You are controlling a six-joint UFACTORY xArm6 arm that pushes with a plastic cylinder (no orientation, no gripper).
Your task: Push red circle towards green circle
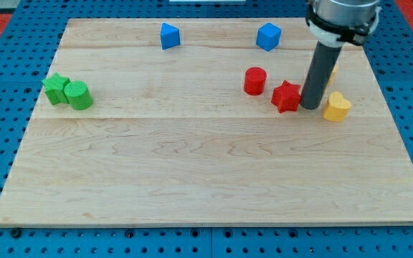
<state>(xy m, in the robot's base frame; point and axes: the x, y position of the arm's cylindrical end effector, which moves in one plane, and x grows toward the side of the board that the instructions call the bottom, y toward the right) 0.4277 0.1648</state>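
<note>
The red circle [254,80] stands on the wooden board right of centre, near the view's top. The green circle [79,95] stands far off at the view's left, touching a green star [54,87]. My tip [310,106] rests on the board just right of a red star [286,96], touching or nearly touching it. The tip is right of the red circle and a little lower, with the red star between them.
A yellow block [337,107] lies just right of my tip. Another yellow block is mostly hidden behind the rod. Two blue blocks [169,36] [268,36] stand near the board's top edge. The board [206,172] lies on a blue surface.
</note>
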